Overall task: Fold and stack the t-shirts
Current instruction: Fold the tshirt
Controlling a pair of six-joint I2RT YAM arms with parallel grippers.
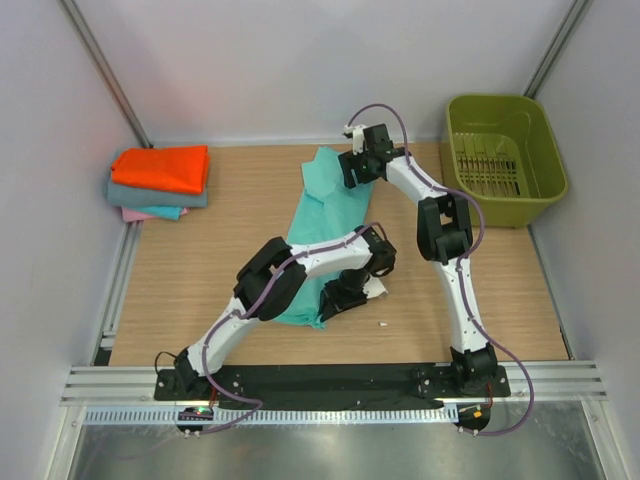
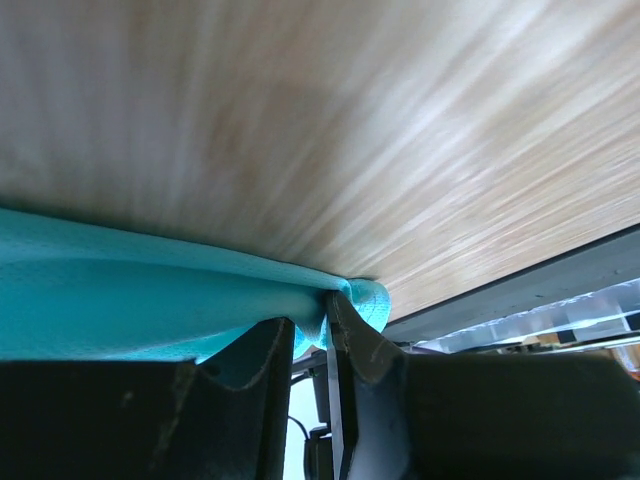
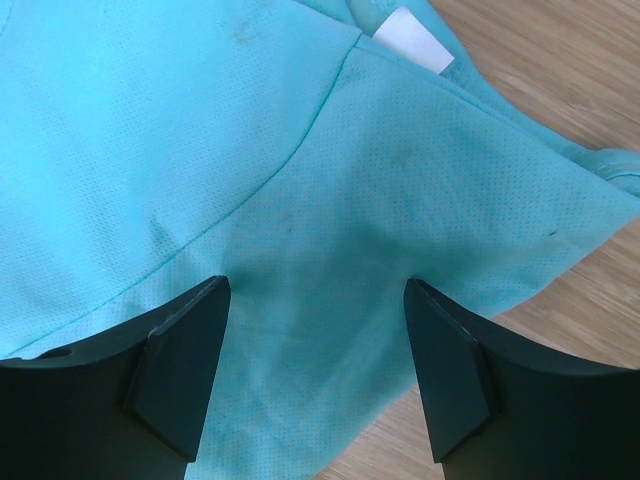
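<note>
While pinching the near edge of the mint-green t-shirt (image 1: 322,215) with the left gripper (image 2: 310,335), treat this as the step of drawing the cloth flat ahead of the first fold. Clenched on a rolled lip of the mint cloth in the left wrist view, fingers almost together, just above the wooden table (image 1: 200,290). Spread wide and grasping nothing on the other side: right gripper (image 3: 315,292) poised over the far end of the same shirt, close to the white neck label (image 3: 410,40), with a curved seam (image 3: 270,175) crossing the cloth beneath. Laid lengthwise down the middle of the table, collar end far, narrow and rumpled, seemingly doubled along its length. Lower the right fingers straight onto the collar end and close on a single edge beside the label, not on a bunch. Pull the two ends gently apart to take out the wrinkles, lifting no more than needed to avoid dragging a sleeve under. Mind the left pinch, a thin roll of cloth only, probably quick to slip under a hard tug. Aim afterwards for the pile at the far left, orange t-shirt (image 1: 160,168) over grey-teal t-shirt (image 1: 155,196) over pink t-shirt (image 1: 135,213), well apart from the olive-green basket (image 1: 505,208) at the far right
</note>
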